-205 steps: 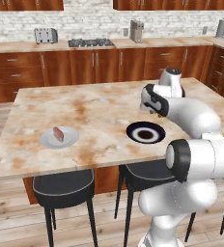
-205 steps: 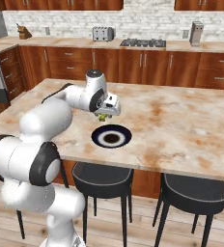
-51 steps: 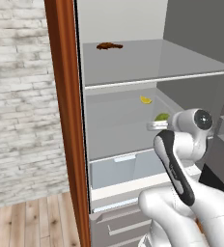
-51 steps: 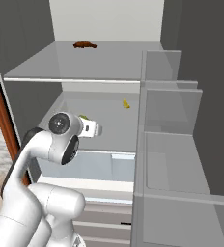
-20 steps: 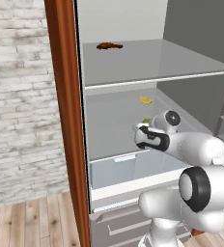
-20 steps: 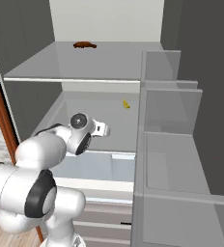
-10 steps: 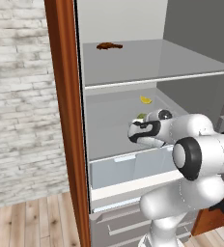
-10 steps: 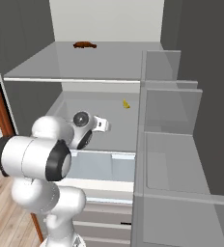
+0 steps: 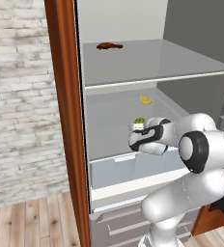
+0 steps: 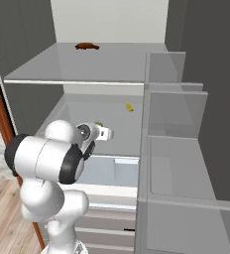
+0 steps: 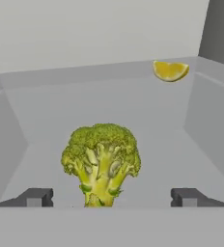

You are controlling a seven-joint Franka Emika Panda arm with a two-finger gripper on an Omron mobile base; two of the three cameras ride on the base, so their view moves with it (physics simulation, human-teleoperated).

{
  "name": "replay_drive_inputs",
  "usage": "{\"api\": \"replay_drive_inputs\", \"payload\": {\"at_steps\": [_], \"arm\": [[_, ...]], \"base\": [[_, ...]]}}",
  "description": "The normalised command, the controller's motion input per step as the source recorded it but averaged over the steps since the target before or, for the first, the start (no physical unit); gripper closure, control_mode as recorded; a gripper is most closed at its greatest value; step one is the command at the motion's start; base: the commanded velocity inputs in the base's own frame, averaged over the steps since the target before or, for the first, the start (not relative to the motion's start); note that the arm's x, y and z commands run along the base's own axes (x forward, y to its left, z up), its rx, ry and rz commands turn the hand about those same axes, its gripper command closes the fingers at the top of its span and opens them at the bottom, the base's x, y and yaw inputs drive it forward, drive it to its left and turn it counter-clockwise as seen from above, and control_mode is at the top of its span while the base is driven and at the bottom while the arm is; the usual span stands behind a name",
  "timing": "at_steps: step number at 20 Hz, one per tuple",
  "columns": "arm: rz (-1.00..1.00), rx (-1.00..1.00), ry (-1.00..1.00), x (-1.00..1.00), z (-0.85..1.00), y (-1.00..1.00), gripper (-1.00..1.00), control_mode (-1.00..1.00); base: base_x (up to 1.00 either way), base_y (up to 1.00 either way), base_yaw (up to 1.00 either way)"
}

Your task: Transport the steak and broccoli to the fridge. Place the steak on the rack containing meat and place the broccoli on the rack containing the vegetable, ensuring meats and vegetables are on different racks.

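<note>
The broccoli (image 11: 100,161) stands upright on the fridge's lower grey shelf (image 11: 152,140), stem down, between the two widely parted fingertips of my gripper (image 11: 112,197). The jaws are open and neither touches it. It also shows as a small green floret (image 9: 139,120) just behind my hand, and again as the broccoli (image 10: 98,124). A yellow curved vegetable (image 11: 170,70) lies at the back of the same shelf. On the upper shelf (image 9: 152,62) lies a dark brown meat piece (image 9: 109,46). The steak is out of view.
The fridge (image 9: 61,120) stands open, with its reddish-brown side panel on the left. Clear door bins (image 10: 176,149) stand close on the right. A drawer (image 9: 114,169) sits below the lower shelf. A brick wall (image 9: 17,96) is at left.
The jaws have sprung open and let go of the broccoli, which now stands on the lower shelf. The hand drew back a little from the broccoli during the last second.
</note>
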Motion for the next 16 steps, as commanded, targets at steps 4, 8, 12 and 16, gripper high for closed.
{"api": "replay_drive_inputs", "payload": {"at_steps": [4, 8, 12, 16], "arm": [[-0.01, 0.0, 0.09, -0.53, 0.46, 0.0, -1.0, -1.0], [-0.04, 0.0, 0.12, -0.59, 0.73, 0.0, -1.0, -1.0], [-0.02, 0.0, 0.0, -0.4, 1.0, 0.03, -1.0, -1.0], [0.0, 0.0, 0.1, -0.39, 0.81, 0.0, -1.0, -1.0]], "base": [[0.0, 0.0, 0.0], [0.0, 0.0, 0.0], [0.0, 0.0, 0.0], [0.0, 0.0, 0.0]]}}
